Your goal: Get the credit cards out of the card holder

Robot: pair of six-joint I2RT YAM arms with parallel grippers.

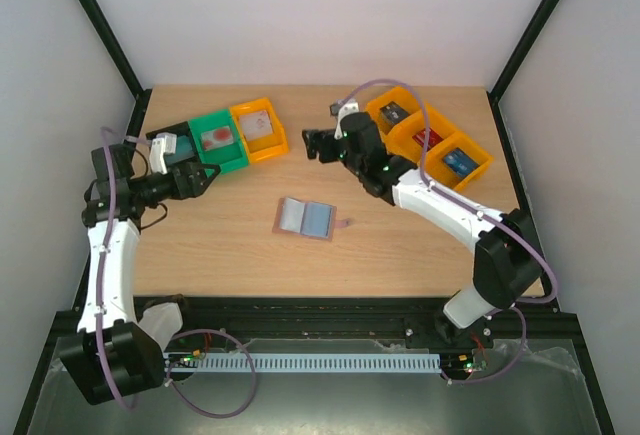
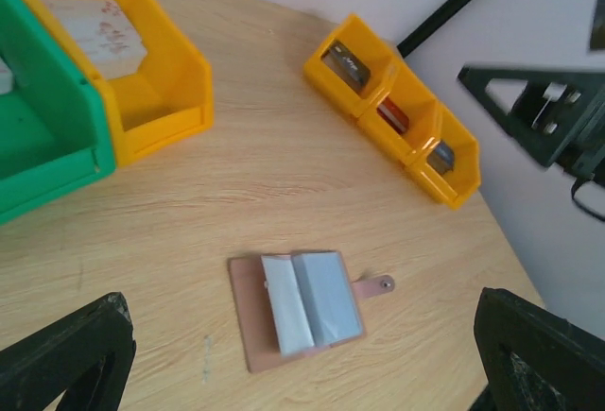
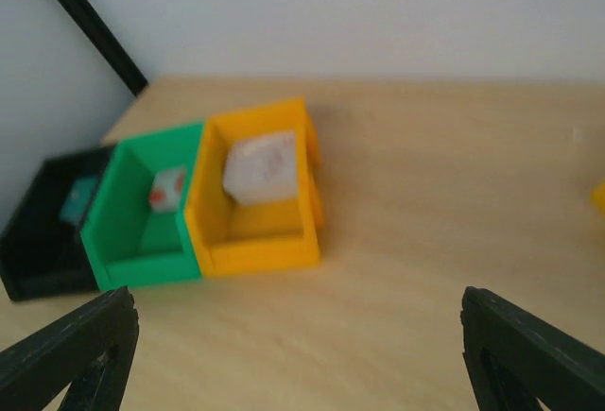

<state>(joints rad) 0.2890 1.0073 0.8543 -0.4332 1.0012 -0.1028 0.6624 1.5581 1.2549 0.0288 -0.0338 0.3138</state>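
The card holder [image 1: 305,219] lies open and flat at the table's middle, tan outside, with two light-blue panels and a snap tab; the left wrist view shows the card holder [image 2: 301,305] lying between and beyond the fingers. No card shows in its panels. A whitish credit card with red marks [image 1: 259,127] rests in the yellow bin [image 1: 272,145], another card [image 1: 217,137] lies in the green bin [image 1: 232,160], and a teal card [image 3: 78,198] sits in the black bin [image 3: 38,260]. My left gripper [image 1: 205,180] is open in front of the green bin. My right gripper [image 1: 312,143] is open and empty, just right of the yellow bin.
A row of three more yellow bins [image 1: 400,133] stands at the back right, holding dark, red and blue items. Black frame posts [image 1: 100,25] rise at the table's back corners. The right arm [image 1: 440,205] stretches diagonally over the right half of the table.
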